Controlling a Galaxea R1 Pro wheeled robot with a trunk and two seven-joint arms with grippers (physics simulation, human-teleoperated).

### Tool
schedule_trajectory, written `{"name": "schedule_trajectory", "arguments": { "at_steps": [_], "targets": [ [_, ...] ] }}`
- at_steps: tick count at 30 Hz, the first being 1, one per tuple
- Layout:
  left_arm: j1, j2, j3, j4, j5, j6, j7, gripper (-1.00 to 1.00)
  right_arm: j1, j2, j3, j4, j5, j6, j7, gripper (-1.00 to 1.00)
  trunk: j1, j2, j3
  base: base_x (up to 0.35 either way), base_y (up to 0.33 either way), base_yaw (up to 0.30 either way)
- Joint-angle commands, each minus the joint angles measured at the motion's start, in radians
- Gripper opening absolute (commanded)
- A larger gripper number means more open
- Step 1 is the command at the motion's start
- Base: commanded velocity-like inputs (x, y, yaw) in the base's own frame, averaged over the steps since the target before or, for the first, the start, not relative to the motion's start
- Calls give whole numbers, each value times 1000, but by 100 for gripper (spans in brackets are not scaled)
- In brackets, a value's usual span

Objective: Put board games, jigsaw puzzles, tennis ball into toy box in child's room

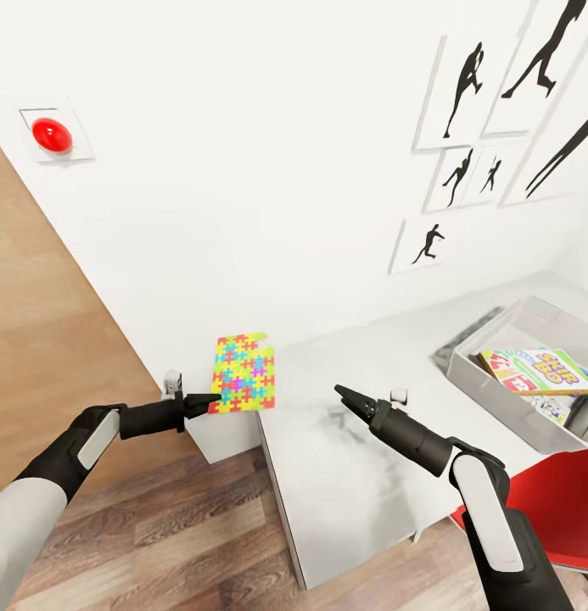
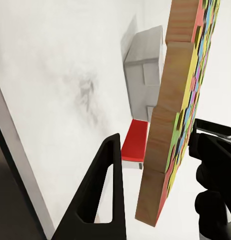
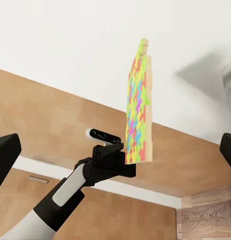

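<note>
While the left gripper (image 1: 210, 401) pinches a jigsaw puzzle (image 1: 243, 372) upright just off the table (image 1: 344, 475) corner, the right gripper (image 1: 343, 394) hovers to the puzzle's right, fingers apart in its wrist view; beyond, the toy box (image 1: 497, 399) holds board games (image 1: 540, 373).

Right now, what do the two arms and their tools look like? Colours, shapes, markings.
Both arms match: white shell segments over black joints, with a light grey panel on each forearm. The left tool and right tool are matte black on dark cylindrical wrists and taper to pointed fingers. Up close a left finger is a hollow triangular frame. No cables or lettering are visible.
</note>
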Motion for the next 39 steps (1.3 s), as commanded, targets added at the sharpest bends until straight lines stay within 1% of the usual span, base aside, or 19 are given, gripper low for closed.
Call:
{"name": "schedule_trajectory", "arguments": {
  "at_steps": [1, 10, 15, 20, 39],
  "targets": [
    [-1, 0, -4, 0, 4, 4, -1, -100, -1, 0, -1, 0, 1, 6, 3, 100, 1, -2, -2, 0, 0, 0],
    [-1, 0, -4, 0, 4, 4, -1, -100, -1, 0, -1, 0, 2, 6, 2, 100, 1, -2, -1, -16, 0, 0],
    [-1, 1, -34, 0, 4, 4, -1, -100, -1, 0, -1, 0, 2, 4, 1, 100, 1, -2, -1, -109, 0, 0],
    [-1, 0, -48, 0, 4, 4, -1, -100, -1, 0, -1, 0, 2, 4, 1, 100, 1, -2, -1, -31, 0, 0],
    [-1, 2, -51, 0, 4, 4, -1, -100, -1, 0, -1, 0, 2, 5, 3, 100, 1, -2, -1, -1, 0, 0]
  ]
}}
